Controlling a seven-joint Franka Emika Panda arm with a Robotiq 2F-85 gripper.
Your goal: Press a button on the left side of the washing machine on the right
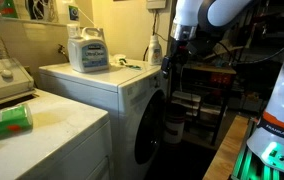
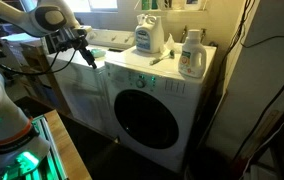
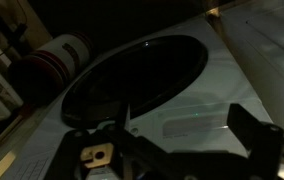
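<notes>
The washing machine (image 1: 122, 95) is a tall white front-loader with a round dark porthole door (image 2: 145, 115); it shows in both exterior views. Its control strip (image 2: 147, 74) runs along the top front. My gripper (image 2: 87, 57) hangs in front of the machine's upper left corner, a little away from the front face, and also shows in an exterior view (image 1: 171, 58). In the wrist view the porthole (image 3: 132, 80) and a pale panel (image 3: 177, 122) lie between my fingers. The gripper (image 3: 187, 135) is open and empty.
A blue-and-white detergent jug (image 2: 149, 35) and a white bottle (image 2: 190, 55) stand on the washer. A lower white flat-topped machine (image 1: 52, 125) stands beside it with a green bottle (image 1: 7, 120) on top. The robot base (image 1: 277, 120) stands on a wooden bench (image 1: 222, 155).
</notes>
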